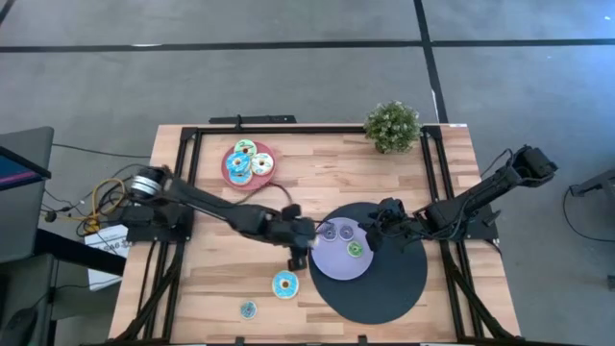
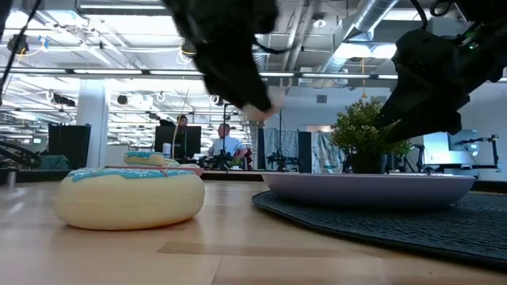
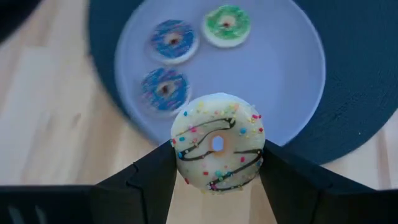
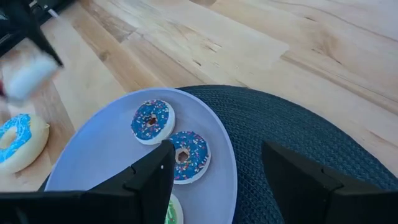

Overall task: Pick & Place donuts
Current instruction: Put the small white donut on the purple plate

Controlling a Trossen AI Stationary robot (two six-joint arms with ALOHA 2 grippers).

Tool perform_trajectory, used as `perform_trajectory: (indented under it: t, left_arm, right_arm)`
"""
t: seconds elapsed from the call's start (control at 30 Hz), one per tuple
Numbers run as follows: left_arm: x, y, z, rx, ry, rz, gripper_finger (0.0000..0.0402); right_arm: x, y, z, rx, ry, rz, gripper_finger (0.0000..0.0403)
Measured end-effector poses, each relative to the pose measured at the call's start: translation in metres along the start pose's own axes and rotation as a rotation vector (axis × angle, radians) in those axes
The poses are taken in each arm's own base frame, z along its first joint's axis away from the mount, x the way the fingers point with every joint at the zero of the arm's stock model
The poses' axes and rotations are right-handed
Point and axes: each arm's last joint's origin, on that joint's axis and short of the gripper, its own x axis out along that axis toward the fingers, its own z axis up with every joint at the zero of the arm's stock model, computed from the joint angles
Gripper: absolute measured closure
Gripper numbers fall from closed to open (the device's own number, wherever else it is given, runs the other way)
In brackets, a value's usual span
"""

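High view, left to right: pink plate with donuts; teal donut on table; left gripper clamping cream sprinkled donut beside lavender plate; right gripper parted, empty, at plate's right edge, beside its three small donuts.

Green donut cut off at bottom edge of right wrist frame. Left pincer blurred in upper centre of low frame. Small donut at lower left of high frame too small for detail.
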Motion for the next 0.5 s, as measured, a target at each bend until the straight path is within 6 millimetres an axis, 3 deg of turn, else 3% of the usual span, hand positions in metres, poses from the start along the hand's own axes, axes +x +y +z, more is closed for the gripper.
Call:
perform_trajectory:
  t: [0.27, 0.5]
  left_arm:
    - [0.043, -0.017, 0.029, 0.068, 0.143, 0.030, 0.0194]
    - [0.063, -0.021, 0.033, 0.126, 0.201, -0.032, 0.0194]
  right_arm:
    - [0.000, 0.001, 0.000, 0.004, -0.001, 0.005, 0.0172]
    - [0.000, 0.001, 0.001, 0.008, -0.003, 0.011, 0.0172]
